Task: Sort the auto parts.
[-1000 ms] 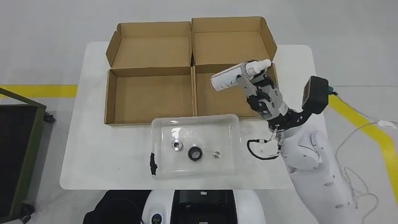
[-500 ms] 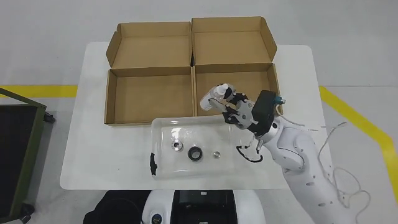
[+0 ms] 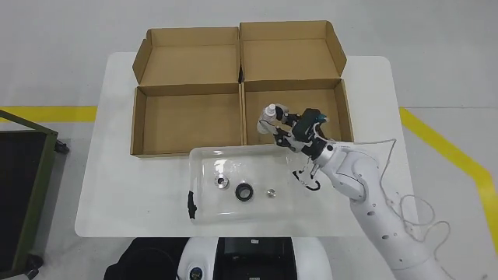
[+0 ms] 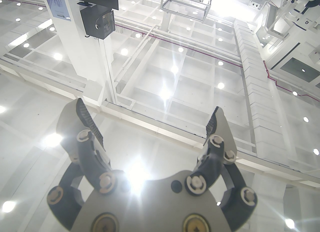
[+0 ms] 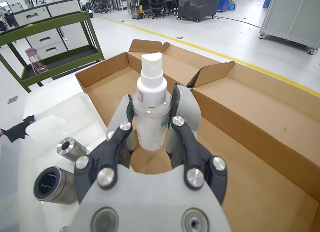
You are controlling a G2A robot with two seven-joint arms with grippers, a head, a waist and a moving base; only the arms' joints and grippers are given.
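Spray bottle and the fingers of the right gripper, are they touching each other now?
Touching. The right wrist view shows the fingers of the right gripper pressed against both sides of the spray bottle, with no gap.

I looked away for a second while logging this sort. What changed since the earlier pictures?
The right gripper carried the spray bottle toward the robot and to its left, to the left part of the near-right cardboard box, with the jaws shut on it throughout. The clear tray and its three metal parts stayed put.

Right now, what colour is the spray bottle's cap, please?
White cap; right wrist view shows it best.
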